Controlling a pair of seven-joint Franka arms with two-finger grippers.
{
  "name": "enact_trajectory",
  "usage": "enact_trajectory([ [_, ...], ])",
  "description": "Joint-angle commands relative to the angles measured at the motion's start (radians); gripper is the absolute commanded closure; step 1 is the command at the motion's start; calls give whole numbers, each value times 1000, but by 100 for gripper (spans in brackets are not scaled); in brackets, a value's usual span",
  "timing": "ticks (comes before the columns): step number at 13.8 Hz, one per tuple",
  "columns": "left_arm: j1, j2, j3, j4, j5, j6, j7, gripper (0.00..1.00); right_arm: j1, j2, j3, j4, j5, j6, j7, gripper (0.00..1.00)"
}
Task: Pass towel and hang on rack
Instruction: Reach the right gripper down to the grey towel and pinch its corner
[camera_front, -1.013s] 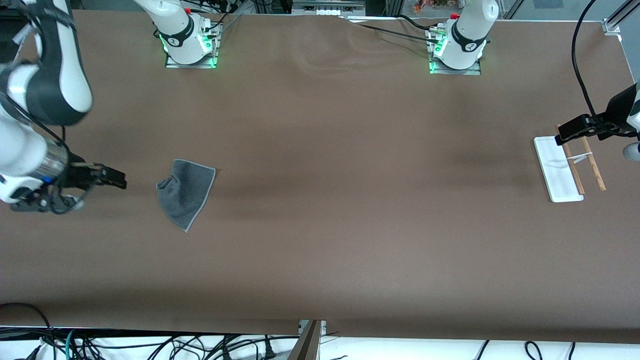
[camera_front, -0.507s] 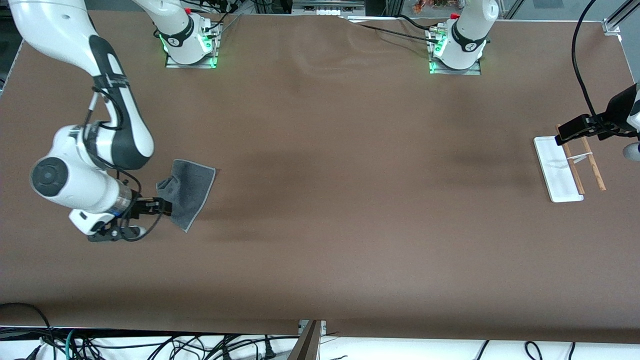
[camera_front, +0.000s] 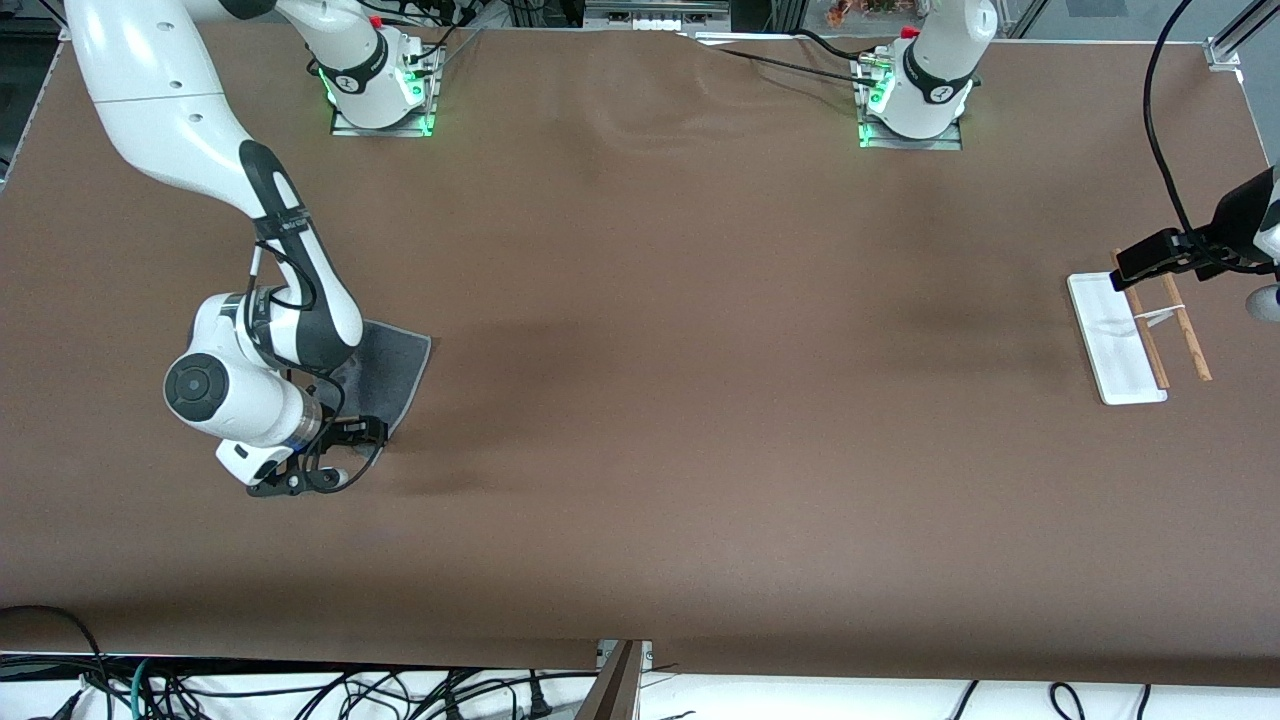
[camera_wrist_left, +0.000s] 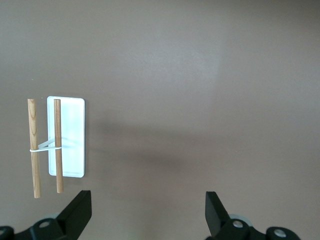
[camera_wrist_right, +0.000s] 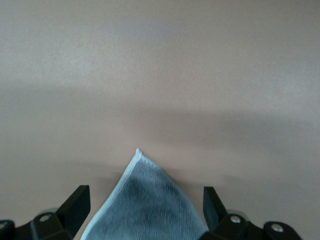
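The dark grey towel (camera_front: 398, 368) with a lighter stitched edge lies flat on the brown table at the right arm's end, partly hidden under the right arm. My right gripper (camera_front: 368, 432) hovers open over the towel's corner nearest the front camera. In the right wrist view that corner (camera_wrist_right: 146, 197) pokes out between the spread fingers of the right gripper (camera_wrist_right: 145, 212). The rack (camera_front: 1115, 345), a white base with two brown rods (camera_front: 1190, 340), stands at the left arm's end. My left gripper (camera_front: 1125, 270) waits open above it; the left wrist view shows the rack (camera_wrist_left: 67, 137) off beside the empty left gripper (camera_wrist_left: 148, 215).
The two arm bases (camera_front: 380, 95) (camera_front: 910, 100) stand along the table's edge farthest from the front camera. A black cable (camera_front: 1160, 130) hangs near the left arm's end. Bare brown tabletop (camera_front: 720, 380) stretches between towel and rack. Loose cables (camera_front: 250, 690) lie below the near edge.
The right arm swung in from the table's end and its gripper came over the towel's near corner. The towel and the left arm have not moved.
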Motion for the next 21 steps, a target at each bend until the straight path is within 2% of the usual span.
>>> enact_trajectory([
  [1,2,15,-3,35,-2,-18,14,0,0,29,2,10,-4,58,7,0],
  [9,4,15,-1,34,-2,-18,16,0,1,46,2,-14,-4,57,8,2],
  [12,4,15,-1,34,-2,-18,16,0,0,43,2,-13,-4,15,-1,51],
  [14,4,15,-1,34,-2,-18,16,0,0,37,2,-8,-1,-18,1,74],
  [17,4,15,-1,34,-2,-18,16,0,0,26,2,-10,0,-53,7,100],
  [21,4,15,-1,34,-2,-20,16,0,3,-45,3,7,2,-87,-1,100],
])
